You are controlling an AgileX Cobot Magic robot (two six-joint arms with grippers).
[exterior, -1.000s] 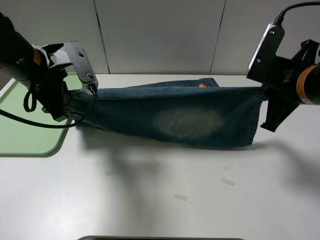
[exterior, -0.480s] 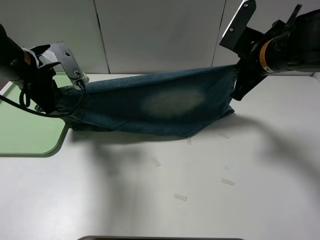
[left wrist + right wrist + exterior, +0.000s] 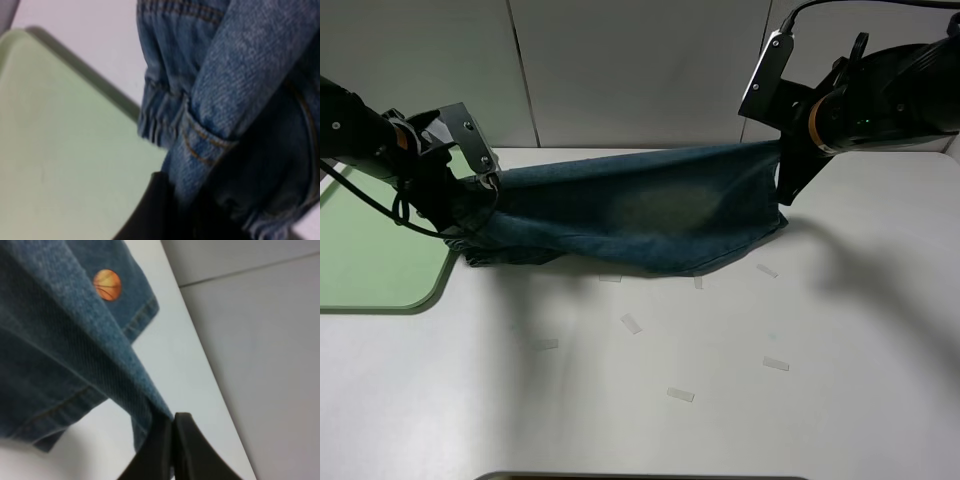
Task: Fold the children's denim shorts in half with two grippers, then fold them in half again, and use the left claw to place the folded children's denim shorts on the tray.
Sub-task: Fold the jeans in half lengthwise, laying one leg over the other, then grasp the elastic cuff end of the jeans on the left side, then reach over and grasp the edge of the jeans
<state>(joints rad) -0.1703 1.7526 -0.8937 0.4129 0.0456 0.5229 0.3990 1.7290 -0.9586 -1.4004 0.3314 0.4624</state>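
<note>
While both arms keep only part of it off the white table (image 3: 740, 400), the children's denim shorts (image 3: 650, 212) hang stretched across the middle of the frame like a slack hammock. The right end is lifted higher than the left, and the lower part rests on the tabletop.

At the left of the frame the left claw (image 3: 486, 186) is clenched on the waistband end. Its own camera shows the black fingertips buried in a bunched fold of denim, with the gathered elastic just beside them. At the upper right, the right gripper (image 3: 783, 175) is clamped on the opposite end, its two black fingers pressed tight together over a thin edge of cloth.

A faded pale area sits mid-cloth. The right wrist camera picks out a small orange basketball patch (image 3: 107, 285) near a stitched leg hem.

Along the left edge of the frame lies the pale green tray (image 3: 365, 250), flat on the table, its rounded near corner just beside the claw's end of the shorts. A few small tape scraps (image 3: 631, 323) are scattered on the table below the hanging denim. Grey wall panels (image 3: 630, 70) fill the top of the frame.
</note>
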